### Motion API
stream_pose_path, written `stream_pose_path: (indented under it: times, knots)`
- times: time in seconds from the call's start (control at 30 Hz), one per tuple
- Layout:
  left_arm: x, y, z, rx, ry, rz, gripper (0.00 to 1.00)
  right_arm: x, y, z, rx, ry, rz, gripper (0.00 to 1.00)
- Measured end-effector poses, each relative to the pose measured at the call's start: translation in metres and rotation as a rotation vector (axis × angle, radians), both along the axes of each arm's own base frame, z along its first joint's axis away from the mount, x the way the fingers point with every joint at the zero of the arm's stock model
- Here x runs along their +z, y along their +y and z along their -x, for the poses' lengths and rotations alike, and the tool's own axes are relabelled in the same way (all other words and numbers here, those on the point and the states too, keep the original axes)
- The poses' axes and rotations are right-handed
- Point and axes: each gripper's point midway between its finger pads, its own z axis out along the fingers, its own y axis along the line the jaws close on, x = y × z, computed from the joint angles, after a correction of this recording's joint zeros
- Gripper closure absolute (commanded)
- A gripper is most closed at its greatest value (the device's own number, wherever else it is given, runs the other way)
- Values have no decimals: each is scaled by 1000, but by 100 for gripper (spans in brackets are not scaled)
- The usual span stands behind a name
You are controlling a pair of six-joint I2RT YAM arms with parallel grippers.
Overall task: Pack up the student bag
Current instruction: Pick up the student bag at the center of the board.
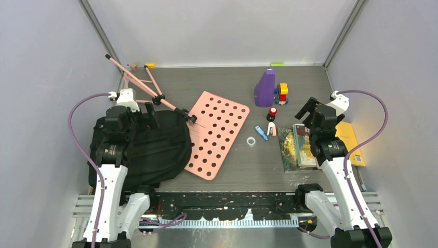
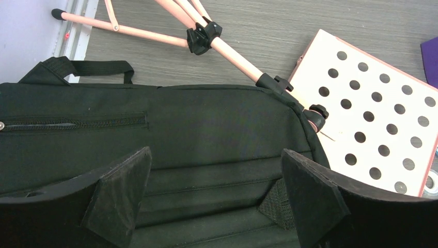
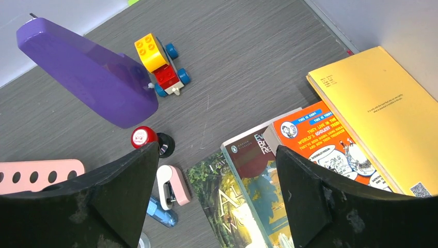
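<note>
The soft, floppy bag (image 1: pixel 150 150) lies on the table's (image 1: pixel 248 173) left; its strap (image 2: pixel 100 66) looks best to grab. The left gripper (image 2: pixel 214 160) above it and the right gripper (image 3: pixel 217 155) are wide open, empty.

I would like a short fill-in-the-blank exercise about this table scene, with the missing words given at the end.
1. The left fingers hang over the bag, which is ____ in colour.
2. The board with holes is ____.
3. The toy car stands beside a ____ object.
4. The right fingers stand ____, holding nothing.

Missing words: black; pink; purple; open.
</note>
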Motion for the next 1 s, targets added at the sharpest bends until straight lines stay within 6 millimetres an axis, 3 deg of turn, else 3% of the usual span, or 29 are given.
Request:
stream_pose_path:
  times: [0.43,0.63,0.8,1.0]
  knots:
    - [0,0,0,1,1,4,0,0,-1,0,-5,1,2,7]
    - [-4,-12,-2,-65,18,27,0,-4,18,-4,99,11,-35,7]
    - [-16,-31,-6,-155,68,62,0,-13,57,-19,266,64,-109,8]
    - [-15,-37,-5,-183,67,76,0,-24,157,-23,545,139,-174,9]
